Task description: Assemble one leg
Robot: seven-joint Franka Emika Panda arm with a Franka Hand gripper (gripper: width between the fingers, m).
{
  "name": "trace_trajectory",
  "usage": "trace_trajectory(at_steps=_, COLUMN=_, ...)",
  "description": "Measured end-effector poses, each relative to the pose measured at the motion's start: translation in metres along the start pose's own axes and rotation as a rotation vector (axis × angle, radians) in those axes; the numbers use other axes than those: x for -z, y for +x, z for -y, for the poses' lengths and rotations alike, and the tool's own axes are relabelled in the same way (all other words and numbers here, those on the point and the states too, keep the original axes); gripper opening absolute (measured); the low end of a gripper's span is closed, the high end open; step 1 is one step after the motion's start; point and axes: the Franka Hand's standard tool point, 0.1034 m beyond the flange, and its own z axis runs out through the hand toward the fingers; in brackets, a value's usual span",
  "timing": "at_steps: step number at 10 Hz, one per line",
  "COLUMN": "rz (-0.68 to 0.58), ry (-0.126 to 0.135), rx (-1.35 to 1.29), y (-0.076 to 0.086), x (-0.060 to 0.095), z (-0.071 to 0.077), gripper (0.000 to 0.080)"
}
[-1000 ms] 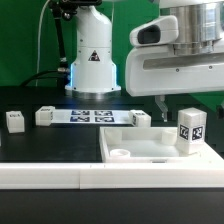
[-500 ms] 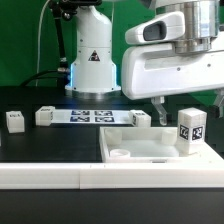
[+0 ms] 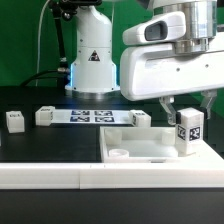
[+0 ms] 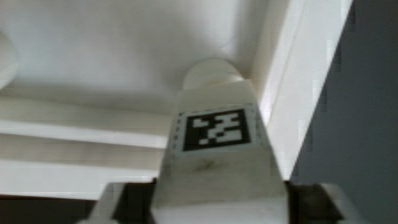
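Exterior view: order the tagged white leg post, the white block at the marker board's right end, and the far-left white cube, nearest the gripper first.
1. Small white plastic tagged leg post, just under the gripper, the exterior view's right.
2. Small white plastic block, middle, at the marker board's right end.
3. Small white plastic cube, the exterior view's far left.

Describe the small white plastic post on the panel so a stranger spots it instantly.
Start at the large flat white panel at the exterior view's right. The post stands upright on it, under the gripper. Unlike the small white pieces on the black table, it shows a large black-and-white tag.
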Motion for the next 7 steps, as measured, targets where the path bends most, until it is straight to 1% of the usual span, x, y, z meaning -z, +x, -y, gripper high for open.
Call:
trace_trajectory(at_steps=2, rz=0.0, ry=0.0, rx=-0.013, y=-0.0001, x=-0.0002, z=0.0, gripper=0.029)
trace_trajectory(at_steps=3, rz=0.0, ry=0.004, rx=-0.08, y=-0.0002, x=-0.0008, z=0.0007, gripper=0.029)
trace_trajectory(at_steps=4, rz=-0.001, ry=0.01, rx=-0.201, y=0.0004, x=-0.0007, z=0.0004, gripper=0.029)
trace_trajectory(at_steps=5, rz=-0.004, ry=0.033, rx=-0.323, y=0.0011, x=-0.0001, z=-0.0031, gripper=0.029)
trace_trajectory(at_steps=7, rz=-0.006, ry=0.037, rx=-0.546, y=0.002, x=0.0001, z=-0.0035, gripper=0.029)
